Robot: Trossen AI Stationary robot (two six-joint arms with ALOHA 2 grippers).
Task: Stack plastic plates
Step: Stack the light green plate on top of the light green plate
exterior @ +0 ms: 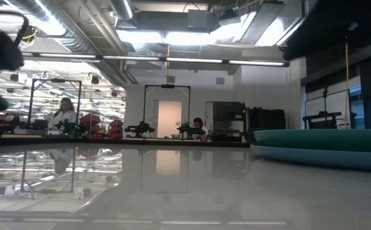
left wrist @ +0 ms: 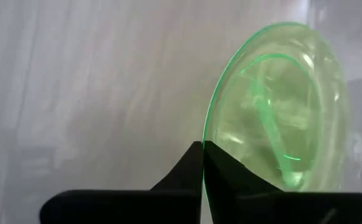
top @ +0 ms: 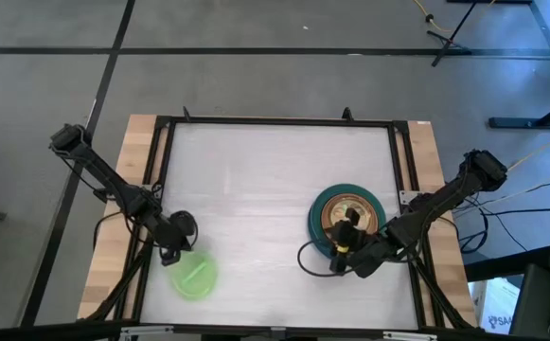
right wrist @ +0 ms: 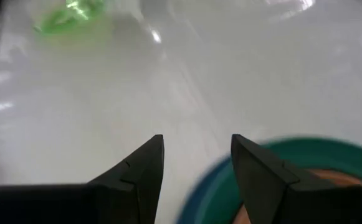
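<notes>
Left end effector (left wrist: 202, 163): clamped on rim of lime-green plate (left wrist: 280, 112) — near tabletop (top: 256, 189) front edge.
Right end effector (right wrist: 196, 163): fingers apart — over plate stack (top: 347, 213).

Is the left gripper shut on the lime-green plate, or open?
Shut. In the left wrist view the left gripper pinches the rim of the lime-green plate, its fingers meeting with no gap.

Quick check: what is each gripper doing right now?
Left gripper: closed on the rim of the lime-green plate.
Right gripper: open, holding nothing, at the edge of the plate stack.
</notes>
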